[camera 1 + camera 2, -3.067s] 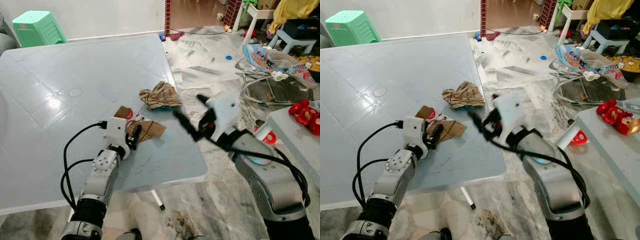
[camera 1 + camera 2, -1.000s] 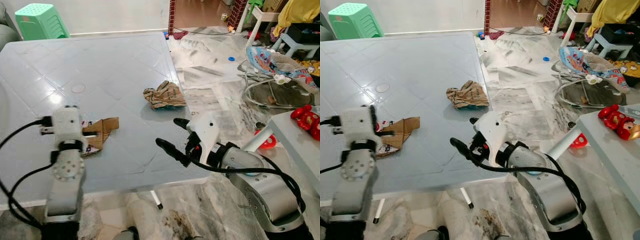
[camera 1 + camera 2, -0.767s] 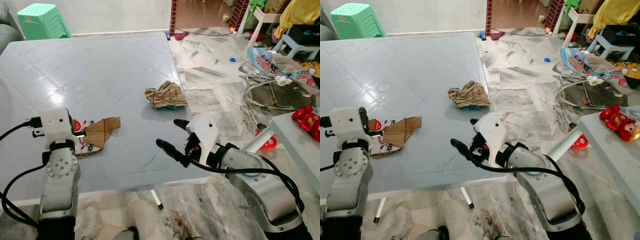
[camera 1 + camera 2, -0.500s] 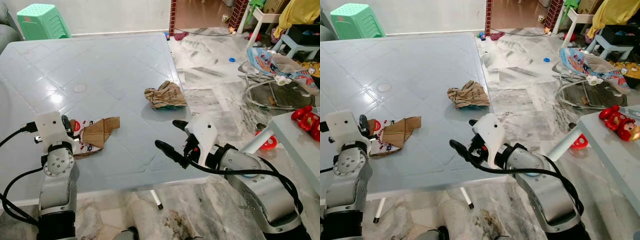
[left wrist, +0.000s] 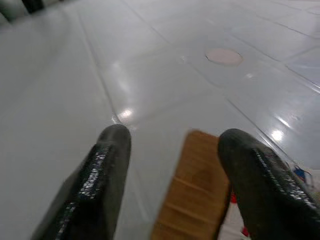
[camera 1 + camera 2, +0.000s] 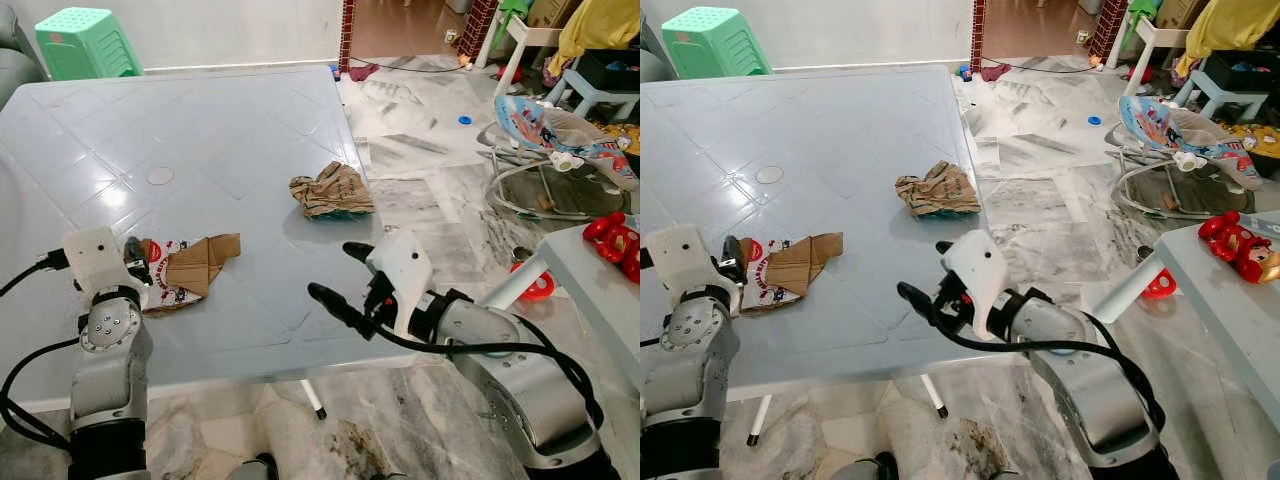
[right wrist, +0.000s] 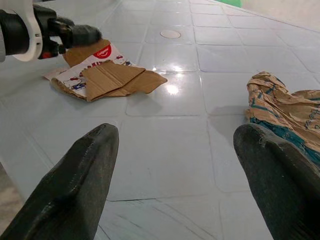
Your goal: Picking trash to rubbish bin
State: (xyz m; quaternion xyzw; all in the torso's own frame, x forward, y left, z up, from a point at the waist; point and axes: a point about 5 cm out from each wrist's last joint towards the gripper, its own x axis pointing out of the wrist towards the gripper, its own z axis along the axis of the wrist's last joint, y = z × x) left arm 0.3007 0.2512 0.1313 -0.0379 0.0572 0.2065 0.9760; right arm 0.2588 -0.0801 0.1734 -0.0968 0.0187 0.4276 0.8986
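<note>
A pale blue table [image 6: 230,120] carries two pieces of trash. A flattened piece of cardboard [image 6: 190,268] with a red-and-white printed face lies near the table's front left edge. A crumpled paper bag [image 6: 330,190] sits near the right edge, well apart from the cardboard.

The left gripper [image 5: 172,170] is at the cardboard's left end, fingers parted, one on either side of a brown flap; the wrist view does not show them pressing on it, so no grasp is confirmed. The left arm rises from below the front edge.

The right gripper [image 6: 338,275] hovers over the front right corner of the table, fingers spread wide and holding nothing. In its wrist view the cardboard lies ahead and the bag is off to one side.

A green stool [image 6: 82,42] stands beyond the table's far left corner. To the right of the table, on the marble floor, are a baby bouncer [image 6: 560,125] and a red toy [image 6: 612,235] on a second pale surface.
</note>
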